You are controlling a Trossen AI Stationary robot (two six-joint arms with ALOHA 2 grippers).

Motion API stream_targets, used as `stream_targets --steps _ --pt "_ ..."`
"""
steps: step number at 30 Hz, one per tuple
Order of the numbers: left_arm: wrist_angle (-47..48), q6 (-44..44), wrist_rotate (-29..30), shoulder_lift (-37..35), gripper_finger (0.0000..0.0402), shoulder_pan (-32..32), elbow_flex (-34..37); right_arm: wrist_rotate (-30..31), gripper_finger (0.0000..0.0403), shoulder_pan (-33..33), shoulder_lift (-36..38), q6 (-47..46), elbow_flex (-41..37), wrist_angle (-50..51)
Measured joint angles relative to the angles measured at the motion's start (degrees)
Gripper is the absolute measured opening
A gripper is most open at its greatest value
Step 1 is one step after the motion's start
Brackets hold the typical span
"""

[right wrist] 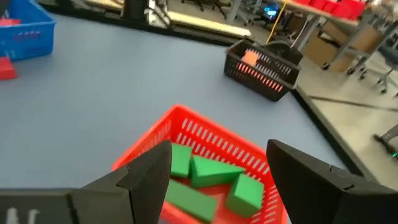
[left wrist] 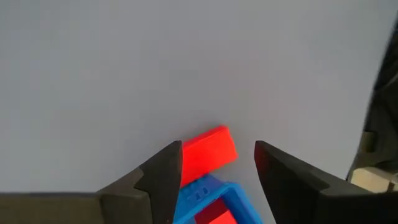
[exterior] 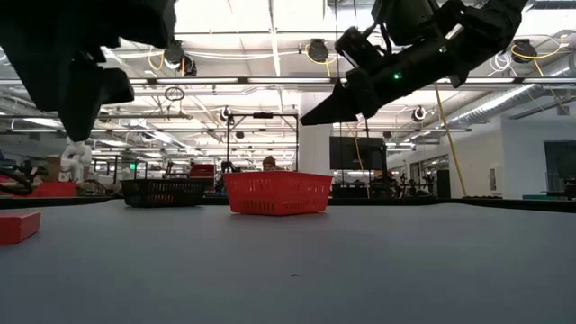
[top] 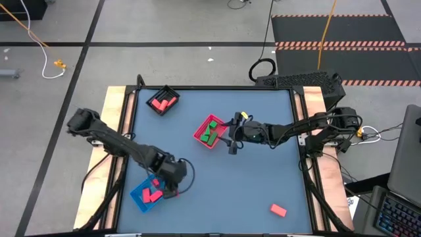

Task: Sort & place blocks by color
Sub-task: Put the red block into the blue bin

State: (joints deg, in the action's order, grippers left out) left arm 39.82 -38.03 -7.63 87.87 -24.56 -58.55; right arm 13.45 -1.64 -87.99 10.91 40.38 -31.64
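Over the blue tray point(top: 139, 198) at roughly 7 o'clock on the table point(top: 217, 187), left gripper point(top: 172, 186) hangs with jaws partly apart, nothing clamped. Left wrist view: one red block point(left wrist: 208, 152) lies on the table just past the tray's corner, framed between the two fingers point(left wrist: 163, 177) but beyond their tips, no contact visible. More red blocks point(top: 151, 193) lie in the blue tray.

Right gripper point(top: 231, 141) sits near centre, at the 3 o'clock side of the pink-red tray point(top: 199, 133), jaws wide apart and empty. Right wrist view: green blocks point(right wrist: 205, 180) lie inside that tray, below and between the spread fingers point(right wrist: 149, 171), not touched.

Black tray point(top: 172, 92) at about 11 o'clock holds red blocks point(top: 162, 103). One lone red block point(top: 278, 210) lies on the table at about 5 o'clock, well apart from both grippers.
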Motion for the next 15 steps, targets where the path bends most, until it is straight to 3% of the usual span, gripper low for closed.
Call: stream_targets --steps 6,15 --pt "1.36 -0.47 -4.36 8.45 0.02 0.0 -3.63 -0.03 0.0256 2.72 0.0 -1.92 -0.02 2.02" --pt "1.92 22.14 -8.76 15.62 0.02 -0.82 -3.91 -0.02 0.0256 4.8 0.0 -2.31 -0.02 1.79"
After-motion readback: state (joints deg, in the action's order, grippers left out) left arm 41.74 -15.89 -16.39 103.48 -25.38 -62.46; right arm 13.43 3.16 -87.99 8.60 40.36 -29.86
